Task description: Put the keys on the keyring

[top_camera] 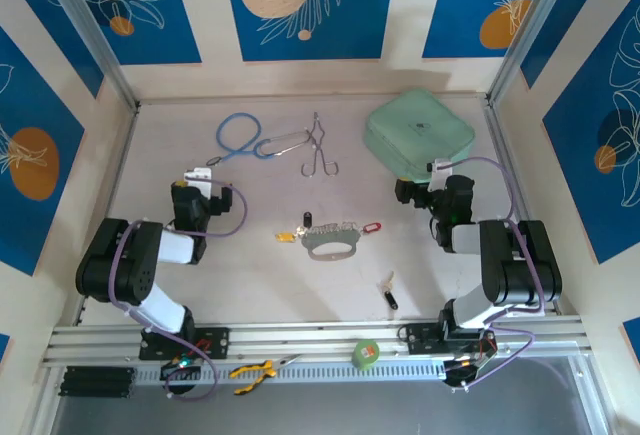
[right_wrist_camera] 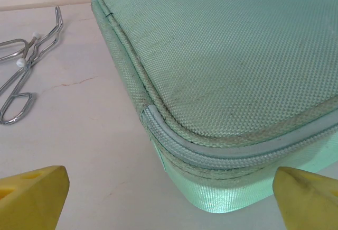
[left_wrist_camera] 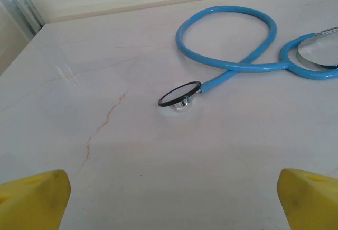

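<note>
The keyring (top_camera: 331, 248), a pale grey oval loop with a short beaded chain, lies mid-table between the arms. A red tag (top_camera: 370, 226) lies at its right, a yellow one (top_camera: 284, 238) at its left, and a small black-headed piece (top_camera: 308, 219) just behind it. One key (top_camera: 388, 293) with a black head lies apart, nearer the front right. My left gripper (top_camera: 196, 177) (left_wrist_camera: 171, 203) stands open over bare table, left of the keyring. My right gripper (top_camera: 438, 170) (right_wrist_camera: 171, 198) is open too, its yellow fingertips (right_wrist_camera: 31, 193) spread before a bag's corner. Neither holds anything.
A blue stethoscope (top_camera: 240, 137) (left_wrist_camera: 227, 39) lies at the back left, its chest piece (left_wrist_camera: 179, 95) ahead of the left gripper. Steel forceps (top_camera: 318, 150) (right_wrist_camera: 21, 66) lie at the back middle. A mint-green medicine bag (top_camera: 418, 133) (right_wrist_camera: 222, 66) sits back right. Yellow-handled pliers (top_camera: 252, 373) and a green tape roll (top_camera: 367, 354) rest on the front rail.
</note>
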`<act>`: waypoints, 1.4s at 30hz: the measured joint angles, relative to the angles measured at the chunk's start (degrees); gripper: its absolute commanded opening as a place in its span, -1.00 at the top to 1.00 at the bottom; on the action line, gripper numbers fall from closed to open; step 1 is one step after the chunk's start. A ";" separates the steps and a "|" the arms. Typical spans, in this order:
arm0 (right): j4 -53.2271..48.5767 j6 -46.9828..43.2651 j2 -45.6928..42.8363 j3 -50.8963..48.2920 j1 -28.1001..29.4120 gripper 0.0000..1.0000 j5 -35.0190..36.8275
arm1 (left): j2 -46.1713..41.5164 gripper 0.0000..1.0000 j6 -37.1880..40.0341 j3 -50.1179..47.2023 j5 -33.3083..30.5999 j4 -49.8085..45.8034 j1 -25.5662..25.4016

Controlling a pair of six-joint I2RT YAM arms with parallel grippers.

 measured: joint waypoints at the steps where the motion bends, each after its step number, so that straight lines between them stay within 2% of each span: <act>1: 0.00 0.02 0.00 0.00 0.00 -0.98 0.00 | 0.00 -0.99 0.00 0.00 0.00 0.00 0.00; 30: -0.48 0.04 -0.26 0.00 -0.04 -0.98 0.07 | -0.48 -1.00 -0.11 -0.44 0.33 0.26 0.00; 35: -12.35 0.68 -8.28 2.71 1.03 -0.98 2.49 | -9.05 -1.00 -0.94 -2.43 -0.22 -3.41 0.00; 39: -24.11 4.63 -14.86 10.40 1.64 -0.98 5.31 | -17.79 -1.00 -2.05 -1.25 -1.16 -8.17 0.00; 42: -30.08 8.33 -19.32 12.50 2.05 -0.98 6.82 | -22.23 -1.00 -3.69 0.70 -0.11 -12.76 0.00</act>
